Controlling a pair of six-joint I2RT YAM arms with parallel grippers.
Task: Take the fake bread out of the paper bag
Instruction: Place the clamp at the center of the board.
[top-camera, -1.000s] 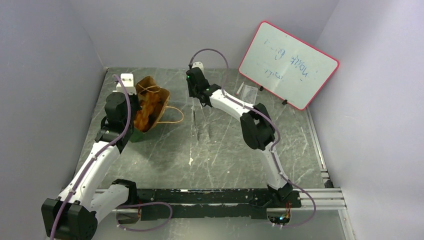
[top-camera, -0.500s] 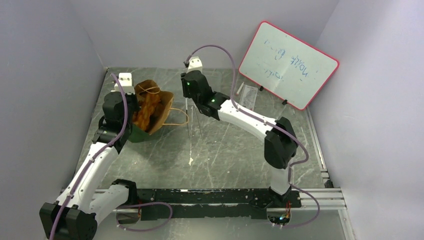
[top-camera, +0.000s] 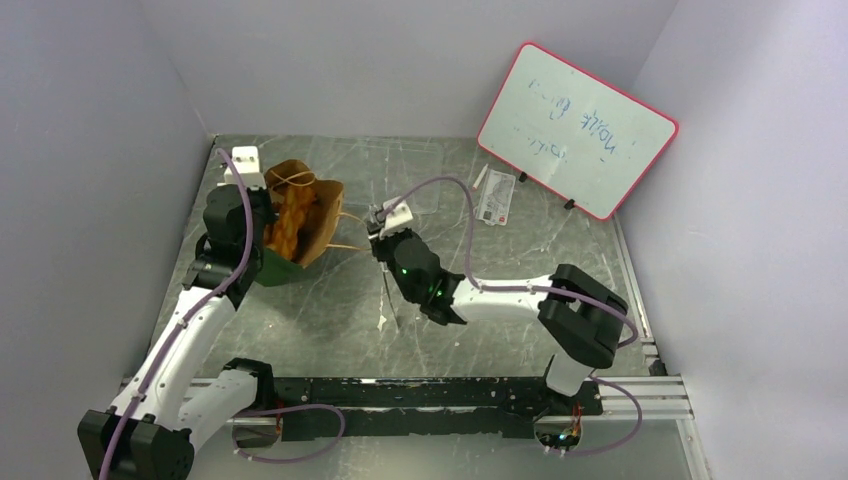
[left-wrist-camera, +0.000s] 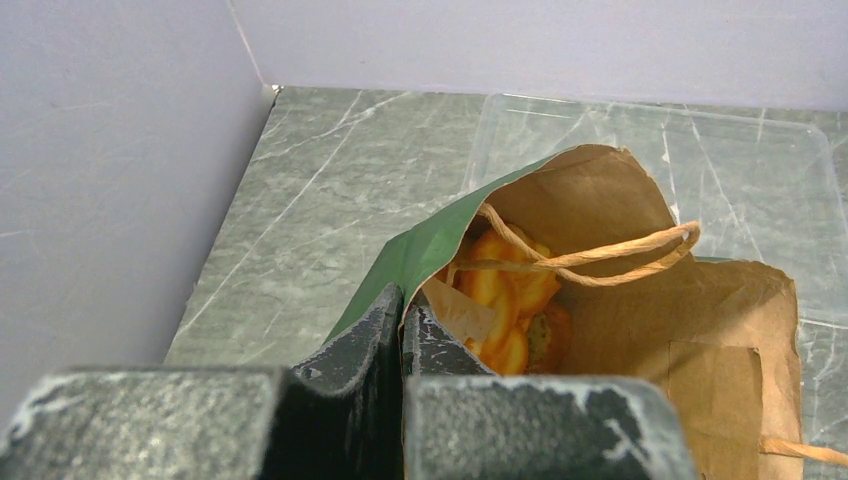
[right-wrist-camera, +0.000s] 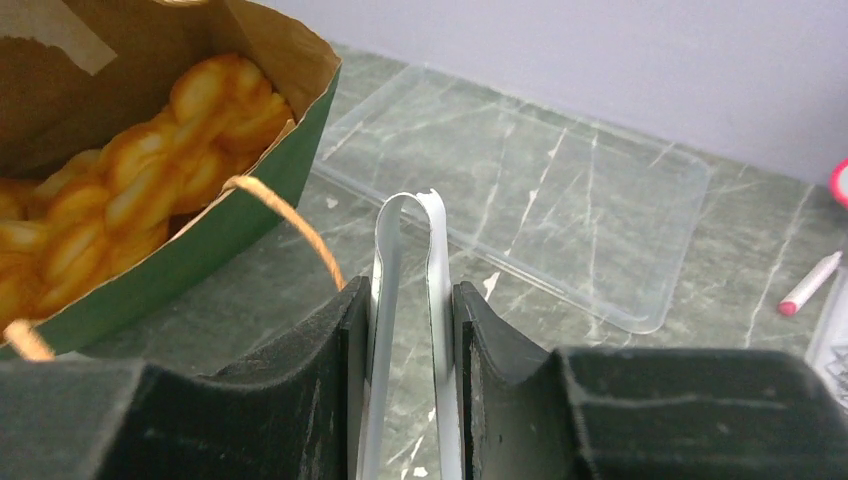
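At upper left of the overhead view: paper bag (top-camera: 305, 238) tilted with its mouth open, fake bread (top-camera: 283, 226) inside
Left gripper (left-wrist-camera: 402, 305): jaws pressed together on the bag's green rim, pinching the paper at the near edge of the mouth. One tan cord handle (left-wrist-camera: 600, 255) arches across the opening; the orange bread pieces lie below it against the brown inner wall. Right gripper (right-wrist-camera: 410, 292): jaws closed on a pair of white tongs (right-wrist-camera: 384, 240), with the tongs' looped end projecting past the fingertips, just beside the bag's green side and apart from the bread. A clear tray (right-wrist-camera: 560, 190) lies flat on the table (top-camera: 330, 320) beyond the tongs. A pink marker (right-wrist-camera: 810, 283) sits at the right edge of the right wrist view. A pink-framed whiteboard (top-camera: 575, 130) leans at upper right of the overhead view
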